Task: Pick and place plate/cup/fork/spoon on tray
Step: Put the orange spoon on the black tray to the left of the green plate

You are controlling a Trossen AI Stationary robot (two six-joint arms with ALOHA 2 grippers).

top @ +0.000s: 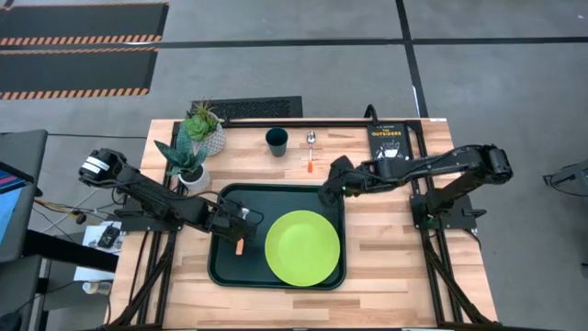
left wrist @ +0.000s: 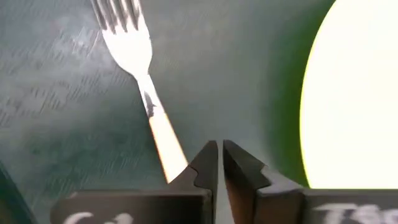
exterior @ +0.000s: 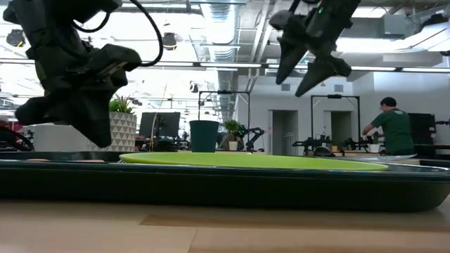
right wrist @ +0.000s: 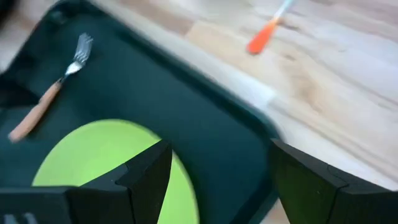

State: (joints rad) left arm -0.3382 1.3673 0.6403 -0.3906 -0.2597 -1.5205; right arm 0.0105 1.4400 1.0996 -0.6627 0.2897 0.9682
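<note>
The lime-green plate [top: 302,246] lies on the right half of the dark green tray [top: 230,268]. The fork [left wrist: 140,68] lies flat on the tray floor left of the plate, its orange handle [top: 240,246] toward the near edge. My left gripper [left wrist: 219,163] hangs just above the handle, shut, with nothing between its fingers. My right gripper [top: 329,188] hovers open over the tray's far right corner. On the wood behind the tray, the dark green cup [top: 277,141] stands upright and the spoon [top: 311,152] lies flat.
Two potted plants [top: 195,145] stand at the far left of the table, close to the tray's far left corner. A black book [top: 388,140] lies at the far right. Bare wood shows right of the tray and along the near edge.
</note>
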